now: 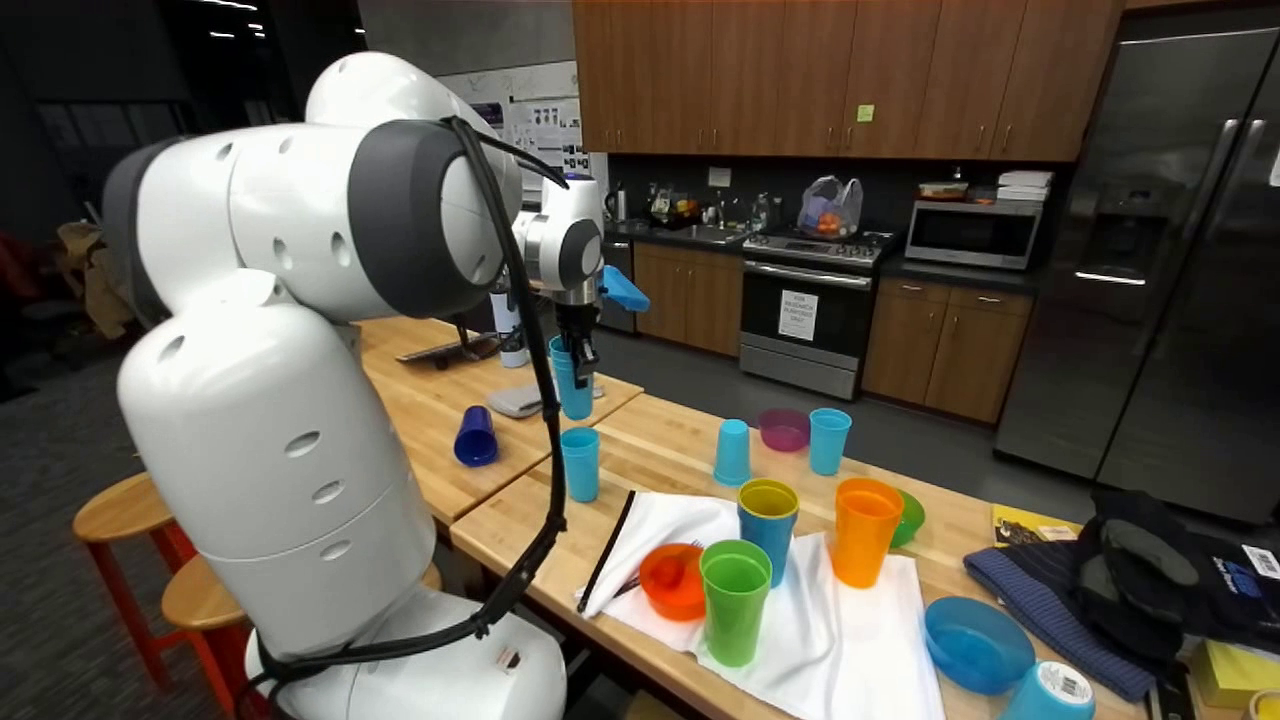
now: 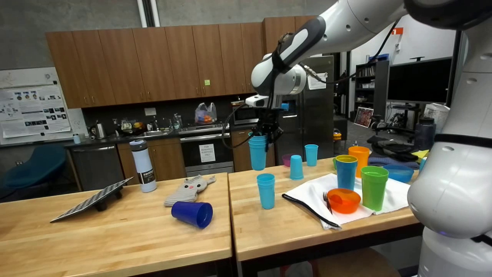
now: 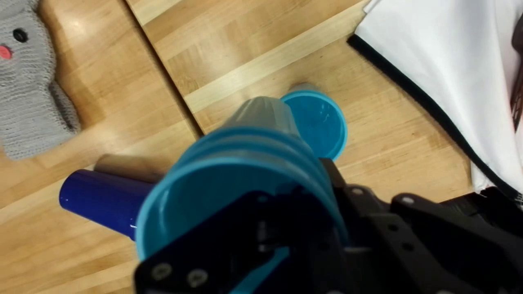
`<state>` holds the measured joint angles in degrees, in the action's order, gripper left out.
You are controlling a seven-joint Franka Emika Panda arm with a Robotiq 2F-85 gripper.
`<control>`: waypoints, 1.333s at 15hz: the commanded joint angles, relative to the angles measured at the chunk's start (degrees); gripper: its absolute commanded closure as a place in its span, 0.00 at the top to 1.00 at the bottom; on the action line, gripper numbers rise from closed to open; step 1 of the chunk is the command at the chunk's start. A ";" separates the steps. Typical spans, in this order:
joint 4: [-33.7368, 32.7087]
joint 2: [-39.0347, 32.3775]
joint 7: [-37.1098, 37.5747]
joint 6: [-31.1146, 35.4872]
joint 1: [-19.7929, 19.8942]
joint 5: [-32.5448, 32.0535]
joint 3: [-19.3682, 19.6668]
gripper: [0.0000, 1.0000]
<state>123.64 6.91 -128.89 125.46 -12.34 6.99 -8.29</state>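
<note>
Gripper [image 2: 266,135] clamped on light-blue cup stack [image 2: 257,154], mouths up, long axis nearly vertical.

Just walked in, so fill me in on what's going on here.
The robot's gripper is shut on the rim of what looks like a stack of light blue cups, holding it roughly upright in the air, clear of the wooden table. Another light blue cup stands upright nearby. A dark blue cup lies on its side close to a grey knitted toy. On a white cloth sit an orange bowl and a green cup, among other things.
</note>
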 commanded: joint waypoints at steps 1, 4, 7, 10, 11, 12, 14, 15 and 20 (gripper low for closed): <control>-2.43 -1.37 -0.98 -1.62 -0.51 1.03 -0.56 0.02; -1.76 -0.75 -0.16 -2.80 -0.28 0.73 -0.77 0.02; -0.72 0.34 0.28 -3.56 0.19 0.52 -0.42 0.02; -0.64 0.39 -0.20 -4.15 0.60 0.94 0.08 0.02; -0.22 0.52 0.05 -3.78 0.59 1.10 0.04 0.02; -0.64 0.41 -0.66 -4.21 0.86 1.11 0.33 0.02; -0.14 0.51 0.06 -3.69 0.57 1.76 0.09 0.02; -0.28 0.41 -0.47 -3.80 0.59 2.11 0.20 0.02; 0.91 1.08 -0.23 -3.79 0.34 4.22 -0.03 0.02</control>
<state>122.87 5.77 -128.89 122.14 -11.93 9.21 -8.31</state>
